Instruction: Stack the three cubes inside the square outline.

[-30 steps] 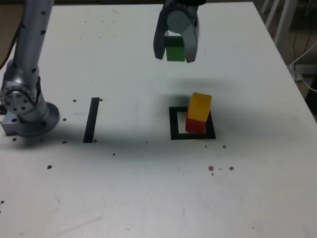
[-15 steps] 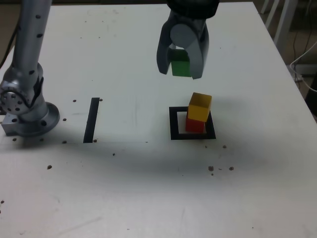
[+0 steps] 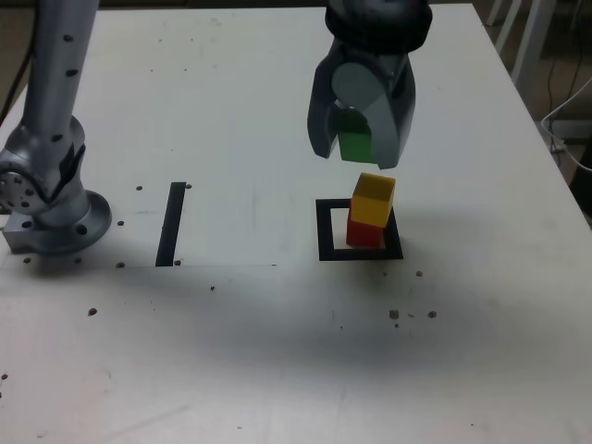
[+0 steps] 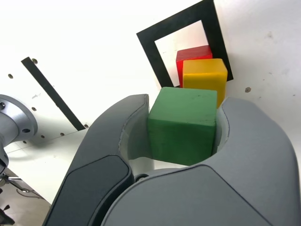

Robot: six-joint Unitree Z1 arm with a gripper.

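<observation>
Exterior view: my gripper (image 3: 362, 153) hangs over the white table (image 3: 277, 351), jaws clamped on the green cube (image 3: 355, 145), which sits in the air between the two grey fingers w/ only its front face showing. Just below and slightly to the exterior view's right of it stands the yellow cube (image 3: 373, 200), stacked on the red cube (image 3: 363, 233); yellow sits a bit askew on red, overhanging toward that view's right. Red rests inside the square outline (image 3: 326, 231), on its white centre, closer to the frame's right side than its left. Green and yellow are apart, w/ a small gap of table visible between them. Wrist view: green cube (image 4: 183, 124) fills the space between my fingers, both inner faces pressed to its sides; beyond it yellow cube (image 4: 205, 80) and red cube (image 4: 192, 55) line up, w/ the square outline (image 4: 160, 61) around them. Black strip (image 3: 171, 223) lies well apart on the exterior view's left, near my arm's base (image 3: 51, 199); also seen in wrist view (image 4: 51, 94). Small dark specks dot the table, mostly on the near side and around the strip.
</observation>
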